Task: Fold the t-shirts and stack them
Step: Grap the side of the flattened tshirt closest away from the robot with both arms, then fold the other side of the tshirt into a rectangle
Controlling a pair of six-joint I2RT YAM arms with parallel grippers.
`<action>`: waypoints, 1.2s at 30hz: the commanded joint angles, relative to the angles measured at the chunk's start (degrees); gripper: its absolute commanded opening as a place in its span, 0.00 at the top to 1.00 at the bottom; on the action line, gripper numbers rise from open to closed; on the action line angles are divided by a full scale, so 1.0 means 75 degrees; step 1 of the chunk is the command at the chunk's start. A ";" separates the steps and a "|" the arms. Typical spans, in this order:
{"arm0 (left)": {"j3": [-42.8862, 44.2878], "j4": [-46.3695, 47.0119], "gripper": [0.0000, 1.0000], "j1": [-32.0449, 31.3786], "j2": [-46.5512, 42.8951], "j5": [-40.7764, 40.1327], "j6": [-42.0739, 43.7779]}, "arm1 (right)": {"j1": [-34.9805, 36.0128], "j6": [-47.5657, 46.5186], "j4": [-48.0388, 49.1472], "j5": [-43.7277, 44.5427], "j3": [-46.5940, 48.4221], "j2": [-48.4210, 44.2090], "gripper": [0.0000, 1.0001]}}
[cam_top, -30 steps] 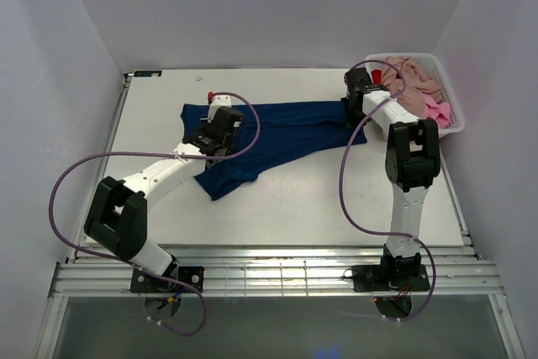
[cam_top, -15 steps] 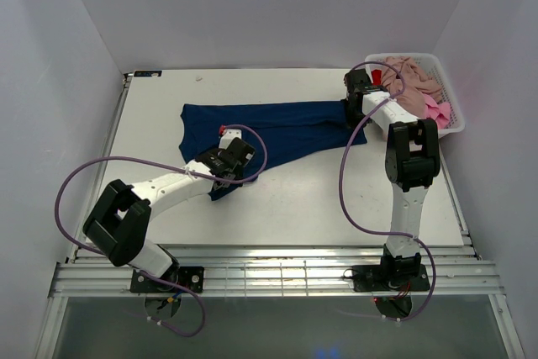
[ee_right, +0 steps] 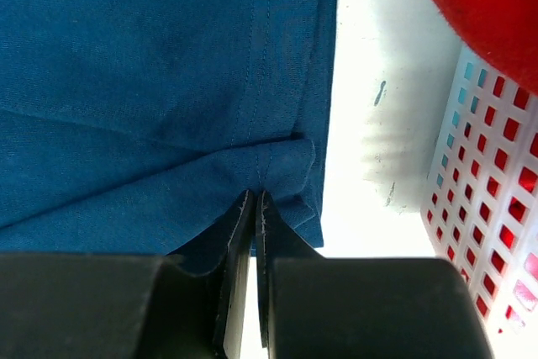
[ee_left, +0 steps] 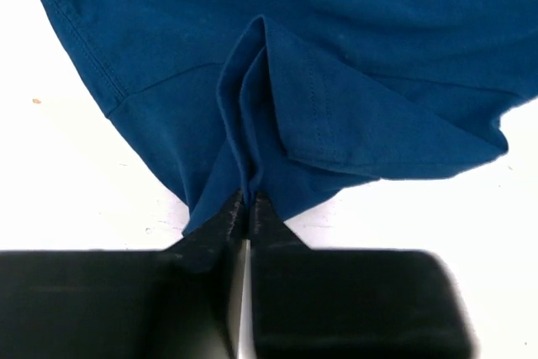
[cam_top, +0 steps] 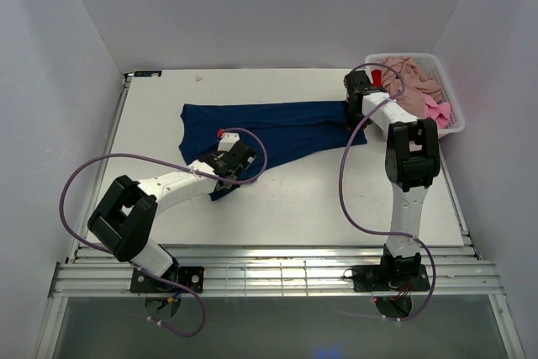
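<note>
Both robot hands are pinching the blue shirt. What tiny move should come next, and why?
Probably lift both hands slightly and pull apart to flatten the shirt. The left hand pinches a bunched bit of its near edge, the right hand pinches its edge beside the basket, and the cloth lies creased.

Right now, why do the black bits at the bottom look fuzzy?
Left wrist view: the left gripper is likely too close to the lens, so it blurs; the shirt is sharp. Right wrist view: same for the right gripper. Top view: sharp, evenly lit.

White-and-black arms [cam_top: 168, 181], purple cables [cam_top: 341, 178]
</note>
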 commanded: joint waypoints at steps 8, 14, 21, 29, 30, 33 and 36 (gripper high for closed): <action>0.0509 -0.0021 1.00 -0.0010 -0.0253 -0.1382 0.0352 | 0.0000 -0.0030 0.0080 -0.0056 -0.0045 -0.0158 0.91; 0.1259 0.0013 1.00 0.0166 -0.0300 -0.2342 0.0774 | 0.0000 0.0028 0.0080 0.0038 0.0013 -0.0252 0.92; 0.1378 0.0470 1.00 0.0762 -0.0300 -0.2649 0.1231 | 0.0000 0.0005 -0.0025 0.0108 0.0399 -0.0182 0.92; 0.1248 0.1559 1.00 0.1525 -0.0335 -0.2567 0.1911 | -0.0023 -0.0007 -0.0189 0.0226 0.0927 -0.0076 0.91; 0.1248 0.1676 1.00 0.1641 -0.0324 -0.2533 0.1969 | -0.0035 -0.0018 -0.0201 0.0214 0.0985 -0.0076 0.91; 0.1237 0.2215 1.00 0.1748 -0.0253 -0.2415 0.2297 | -0.0058 -0.0042 -0.0330 0.0226 0.1325 0.0052 0.91; 0.1318 0.2661 1.00 0.1841 -0.0113 -0.2380 0.2707 | -0.0070 -0.0065 -0.0424 0.0261 0.1653 0.0240 0.91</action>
